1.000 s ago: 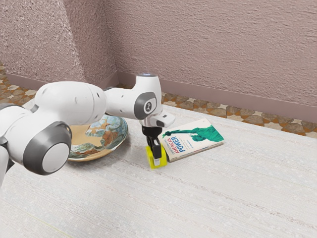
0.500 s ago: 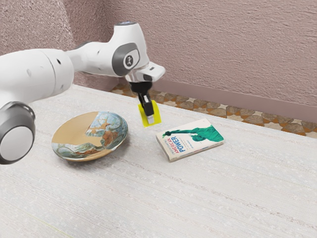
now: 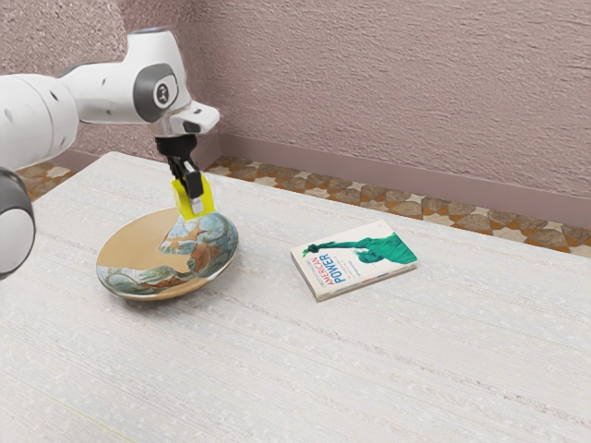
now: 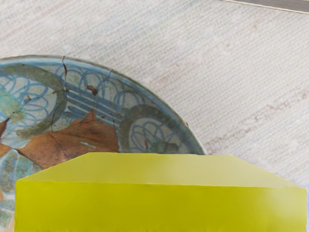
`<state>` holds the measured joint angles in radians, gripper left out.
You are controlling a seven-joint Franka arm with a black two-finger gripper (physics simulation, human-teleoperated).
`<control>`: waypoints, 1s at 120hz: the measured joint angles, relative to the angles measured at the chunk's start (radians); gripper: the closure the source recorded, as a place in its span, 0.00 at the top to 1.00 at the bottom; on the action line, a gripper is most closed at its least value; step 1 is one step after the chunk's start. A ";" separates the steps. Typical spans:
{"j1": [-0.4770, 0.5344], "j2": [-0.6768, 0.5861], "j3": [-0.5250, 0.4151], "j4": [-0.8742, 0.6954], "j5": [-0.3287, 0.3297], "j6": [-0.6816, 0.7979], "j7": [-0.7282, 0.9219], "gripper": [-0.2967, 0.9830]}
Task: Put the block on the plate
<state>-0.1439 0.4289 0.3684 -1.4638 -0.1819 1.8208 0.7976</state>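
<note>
The black two-finger claw (image 3: 195,197) grips a yellow rectangular block (image 3: 208,197), its fingers parted by the block's width, aloft near one o'clock of the round painted ceramic plate (image 3: 138,242) in the exterior view. Lifting is done; centring, lowering and release remain.

Wht arm w/ gry joints (image 3: 164,92)

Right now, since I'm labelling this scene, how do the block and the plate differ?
The block is plain yellow, while the plate is tan with painted patterns in blue and rust. The block is angular with flat faces; the plate is round and dished. The block is held up in my jaws, whereas the plate rests on the table. Both are nearer the exterior view's left than the book.
</note>
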 joint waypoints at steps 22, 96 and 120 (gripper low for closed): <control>0.083 0.011 0.007 -0.006 -0.007 0.000 0.033 0.54; 0.134 0.104 0.007 -0.109 -0.071 0.064 0.120 0.54; 0.135 0.126 0.007 -0.108 -0.087 0.077 0.134 0.54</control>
<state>-0.0091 0.5547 0.3752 -1.5718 -0.2689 1.8977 0.9313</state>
